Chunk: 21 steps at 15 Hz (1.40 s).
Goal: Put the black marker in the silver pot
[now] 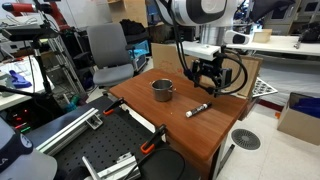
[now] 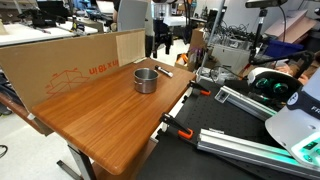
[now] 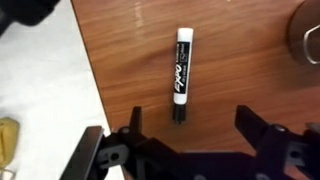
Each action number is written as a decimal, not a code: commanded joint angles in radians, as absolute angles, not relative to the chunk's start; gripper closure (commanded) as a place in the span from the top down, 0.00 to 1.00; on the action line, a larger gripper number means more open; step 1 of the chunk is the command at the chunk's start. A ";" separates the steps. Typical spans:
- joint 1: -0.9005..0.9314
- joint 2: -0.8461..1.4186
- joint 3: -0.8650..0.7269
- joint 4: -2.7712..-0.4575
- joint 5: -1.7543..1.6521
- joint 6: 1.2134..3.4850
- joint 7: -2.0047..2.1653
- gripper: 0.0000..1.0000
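Black marker (image 3: 181, 78) lying flat on the wooden table (image 1: 215, 128), with the gripper (image 3: 190, 120) spread wide over it

In the wrist view the marker lies lengthwise, its whitish end pointing away and its dark end reaching in between the two parted fingers (image 3: 135, 122), which grasp nothing. In an exterior view the gripper hangs above the table close to the marker, while the silver pot (image 1: 163, 90) stands upright on the same tabletop, near the marker but clearly apart from it
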<state>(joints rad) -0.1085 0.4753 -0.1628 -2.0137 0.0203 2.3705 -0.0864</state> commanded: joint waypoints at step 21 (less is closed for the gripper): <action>-0.013 0.719 -0.235 -1.857 -0.244 2.453 0.181 0.27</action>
<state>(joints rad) -0.0307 0.6922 -0.2136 -1.8884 -0.2143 2.4723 0.1538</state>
